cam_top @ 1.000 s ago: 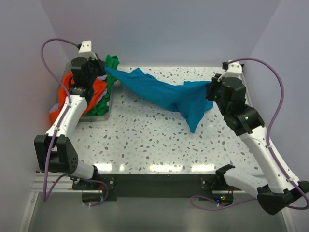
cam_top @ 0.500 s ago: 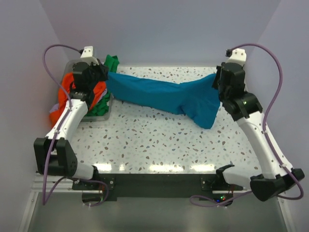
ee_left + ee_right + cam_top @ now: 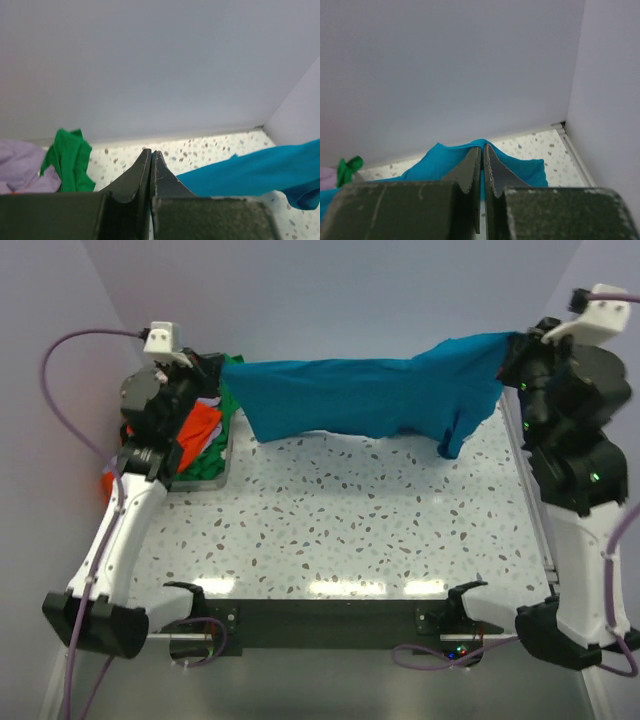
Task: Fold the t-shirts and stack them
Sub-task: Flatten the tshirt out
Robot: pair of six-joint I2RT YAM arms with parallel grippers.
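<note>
teal t-shirt (image 3: 370, 395) aloft between end effectors (image 3: 222, 390) (image 3: 508, 350)

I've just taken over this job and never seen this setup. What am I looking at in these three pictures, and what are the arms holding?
These are two robot arms bolted at the near edge of a speckled table, each ending in a two-finger gripper. The wide picture comes from a fixed camera above and behind them, so their bases sit at the bottom. The other two come from a camera on each wrist, looking along that arm's own dark fingers. The left gripper and the right gripper are each shut on one end of the teal t-shirt, which hangs stretched between them over the far side of the table. Heaped at the left edge lie the orange t-shirt, the green t-shirt and, mostly hidden, the lavender t-shirt. Nothing is folded yet.
</note>
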